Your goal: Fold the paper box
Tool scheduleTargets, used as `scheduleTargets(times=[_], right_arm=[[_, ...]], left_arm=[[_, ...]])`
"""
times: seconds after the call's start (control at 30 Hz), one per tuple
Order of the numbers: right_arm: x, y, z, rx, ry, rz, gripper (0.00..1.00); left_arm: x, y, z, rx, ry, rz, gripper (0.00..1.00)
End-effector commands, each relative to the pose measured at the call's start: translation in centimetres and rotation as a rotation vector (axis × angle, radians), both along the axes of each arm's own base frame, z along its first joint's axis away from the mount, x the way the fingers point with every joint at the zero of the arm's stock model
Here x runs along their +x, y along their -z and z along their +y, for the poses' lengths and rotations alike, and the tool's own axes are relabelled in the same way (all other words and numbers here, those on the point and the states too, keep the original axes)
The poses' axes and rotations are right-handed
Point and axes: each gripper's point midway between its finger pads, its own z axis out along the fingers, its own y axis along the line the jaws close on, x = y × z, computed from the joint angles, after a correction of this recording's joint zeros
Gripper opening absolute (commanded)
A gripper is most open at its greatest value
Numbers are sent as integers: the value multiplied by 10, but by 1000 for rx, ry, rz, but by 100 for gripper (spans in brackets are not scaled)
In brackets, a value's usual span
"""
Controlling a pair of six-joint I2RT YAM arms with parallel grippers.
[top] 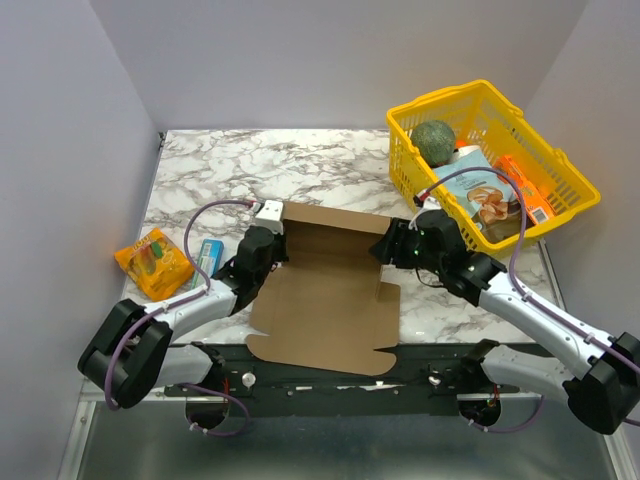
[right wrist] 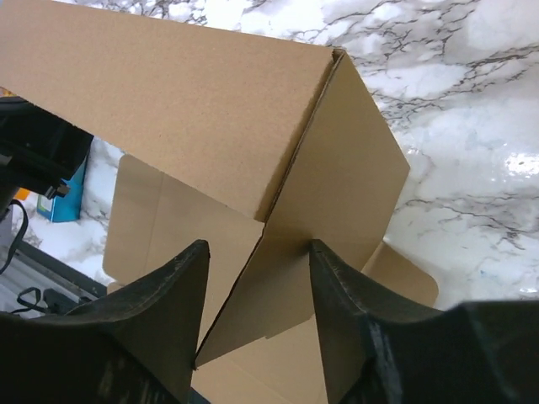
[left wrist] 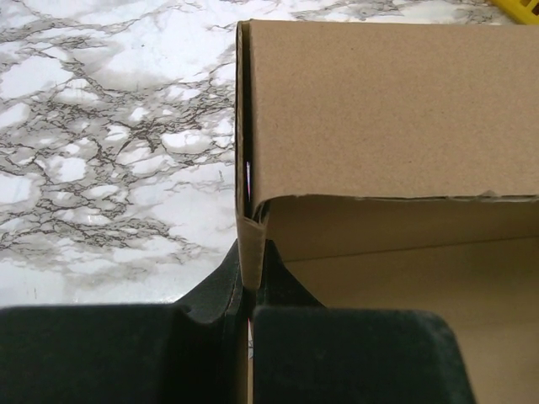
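The paper box (top: 330, 300), plain brown cardboard, lies in the middle of the table with its back wall standing up and its front panel flat. My left gripper (top: 268, 242) is shut on the upright left side flap (left wrist: 246, 227), and its black fingers (left wrist: 215, 290) pinch the flap's thin edge at the corner of the back wall (left wrist: 387, 109). At the box's right corner, my right gripper (right wrist: 257, 252) is open. The slanted right side flap (right wrist: 337, 194) stands between its fingers, and the right finger (right wrist: 333, 278) touches that flap.
A yellow basket (top: 570, 190) holding a green ball and packets stands at the back right, close behind the right arm. An orange packet (top: 152, 262) and a small blue-green carton (top: 207, 255) lie to the left of the left arm. White walls close in three sides.
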Motion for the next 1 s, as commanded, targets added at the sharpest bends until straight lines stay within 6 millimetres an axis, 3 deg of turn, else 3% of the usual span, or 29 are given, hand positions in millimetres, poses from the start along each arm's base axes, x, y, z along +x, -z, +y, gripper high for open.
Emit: scheduleTargets(times=[0.0, 0.37, 0.47, 0.63, 0.67, 0.77, 0.8, 0.9, 0.97], right_arm=[[-3, -6, 7, 34, -47, -57, 68], [-11, -18, 16, 59, -170, -168, 91], [-14, -36, 11, 55, -180, -219, 96], [-14, -72, -24, -55, -87, -297, 100], [-13, -94, -28, -52, -76, -340, 100], [-20, -124, -49, -109, -49, -407, 100], [-23, -145, -56, -98, -23, -441, 100], [-24, -160, -82, -185, 48, -462, 100], [-21, -149, -103, -279, 124, -425, 100]], left_arm=[[-15, 16, -20, -3, 109, 74, 0], [-15, 14, -24, -16, 152, 69, 0], [-12, 15, -14, -32, 131, 76, 0], [-17, 3, -12, -108, 193, 34, 0], [-16, -3, -12, -125, 205, 13, 0], [-22, -12, -18, -151, 262, -21, 0], [-23, -14, -18, -158, 266, -26, 0], [-26, -21, -19, -196, 285, -40, 0], [-28, -27, -20, -217, 302, -54, 0]])
